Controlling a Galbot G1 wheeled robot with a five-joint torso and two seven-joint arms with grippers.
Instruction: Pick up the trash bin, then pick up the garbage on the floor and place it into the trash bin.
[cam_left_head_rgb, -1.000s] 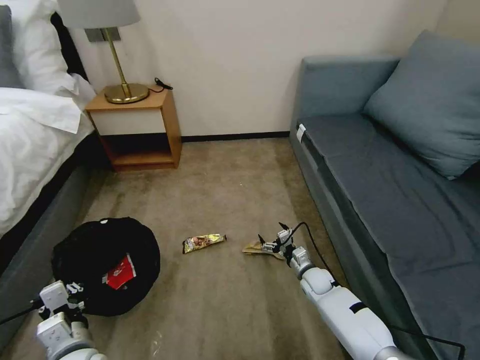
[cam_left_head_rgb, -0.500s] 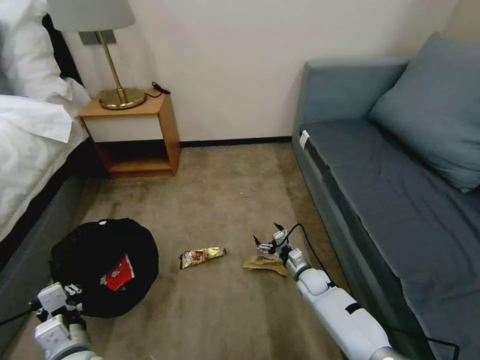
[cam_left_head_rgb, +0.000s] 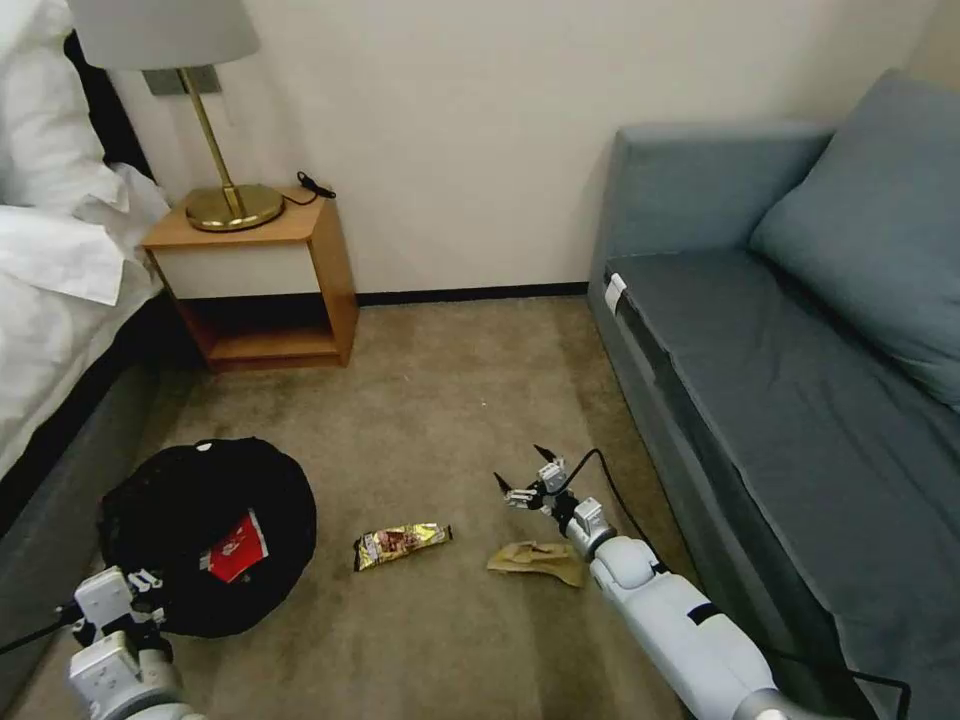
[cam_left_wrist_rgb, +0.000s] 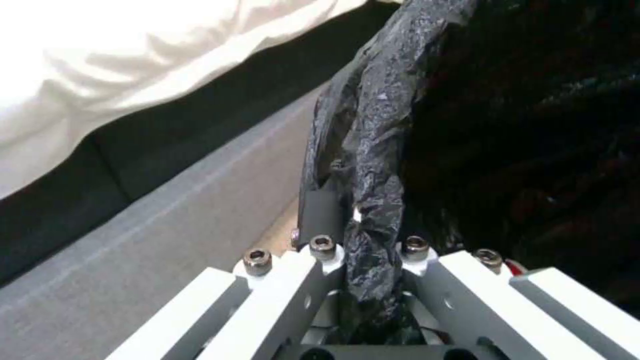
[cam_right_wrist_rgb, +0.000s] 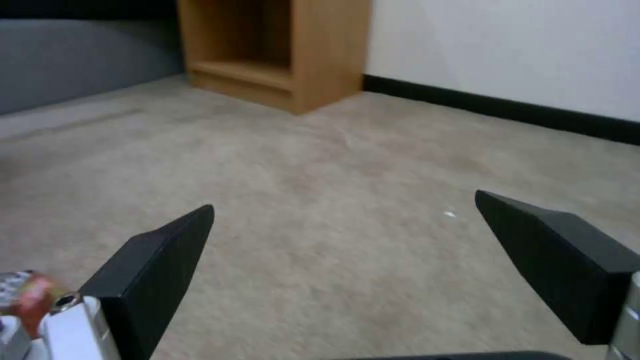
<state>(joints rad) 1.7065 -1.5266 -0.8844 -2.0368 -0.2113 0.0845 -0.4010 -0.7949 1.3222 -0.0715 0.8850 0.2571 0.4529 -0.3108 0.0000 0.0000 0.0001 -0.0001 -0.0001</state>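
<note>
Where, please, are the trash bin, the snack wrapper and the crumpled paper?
trash bin (cam_left_head_rgb: 180, 500): head view, on the black bag lining.
snack wrapper (cam_left_head_rgb: 402, 543): head view, on its middle, flat on the carpet.
crumpled paper (cam_left_head_rgb: 533, 560): head view, on its middle.

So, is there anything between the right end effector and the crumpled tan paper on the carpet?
Nothing visible. The right end effector hangs open above bare carpet, and the crumpled tan paper lies just nearer the robot, beside the right forearm. The snack wrapper lies off to the left, out of the path.
</note>
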